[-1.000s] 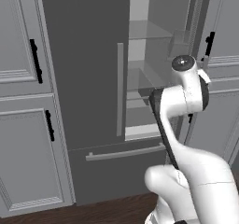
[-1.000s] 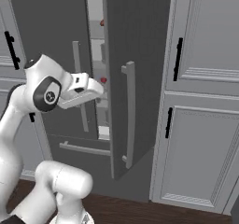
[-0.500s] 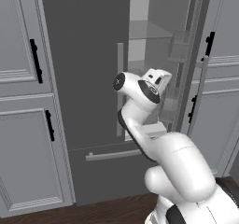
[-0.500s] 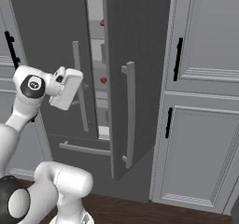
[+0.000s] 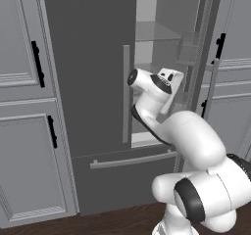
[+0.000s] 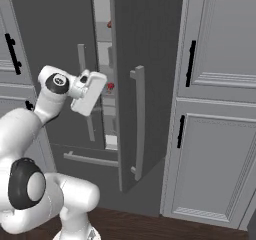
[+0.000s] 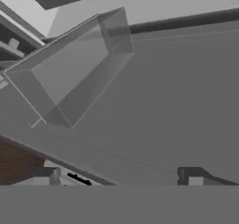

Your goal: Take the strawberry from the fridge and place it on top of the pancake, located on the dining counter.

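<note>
The gripper (image 7: pixel 119 178) is held with its jaws spread wide and nothing between them; one dark fingertip (image 7: pixel 46 176) is seen far apart from the other. Ahead of the gripper a clear door bin (image 7: pixel 74 71) on the inside of the fridge (image 6: pixel 145 59) door is faced. The strawberry (image 6: pixel 110 86) is seen on a shelf in the opened gap of the fridge, just beyond the hand and apart from it.

The fridge (image 5: pixel 93 82) stands with its right door ajar, showing glass shelves (image 5: pixel 157 33) inside. The white arm (image 5: pixel 166 121) reaches toward the gap.
</note>
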Robot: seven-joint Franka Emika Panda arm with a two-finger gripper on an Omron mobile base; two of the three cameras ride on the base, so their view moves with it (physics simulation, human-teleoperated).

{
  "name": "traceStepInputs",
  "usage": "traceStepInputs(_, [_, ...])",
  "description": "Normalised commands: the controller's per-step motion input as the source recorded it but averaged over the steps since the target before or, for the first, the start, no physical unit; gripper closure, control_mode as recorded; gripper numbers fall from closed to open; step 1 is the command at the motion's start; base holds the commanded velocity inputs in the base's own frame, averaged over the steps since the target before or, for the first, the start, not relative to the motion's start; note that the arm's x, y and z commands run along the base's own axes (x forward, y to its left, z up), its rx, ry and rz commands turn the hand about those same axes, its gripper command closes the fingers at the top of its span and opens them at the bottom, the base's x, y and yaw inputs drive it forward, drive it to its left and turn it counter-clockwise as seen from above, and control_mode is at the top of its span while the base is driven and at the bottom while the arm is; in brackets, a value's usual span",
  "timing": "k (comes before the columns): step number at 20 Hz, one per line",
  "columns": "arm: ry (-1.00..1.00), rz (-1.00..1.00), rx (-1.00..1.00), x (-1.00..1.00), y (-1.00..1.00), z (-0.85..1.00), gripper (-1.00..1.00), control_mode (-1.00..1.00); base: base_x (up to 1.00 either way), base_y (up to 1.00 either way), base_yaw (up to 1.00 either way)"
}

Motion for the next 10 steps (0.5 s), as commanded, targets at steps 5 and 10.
traceStepInputs(5, [0.09, 0.00, -0.01, 0.00, -0.60, -0.13, -1.00, -1.00, 0.00, 0.00, 0.00])
traceStepInputs(10, [0.10, -0.06, 0.00, -0.07, -0.69, -0.05, -1.00, -1.00, 0.00, 0.00, 0.00])
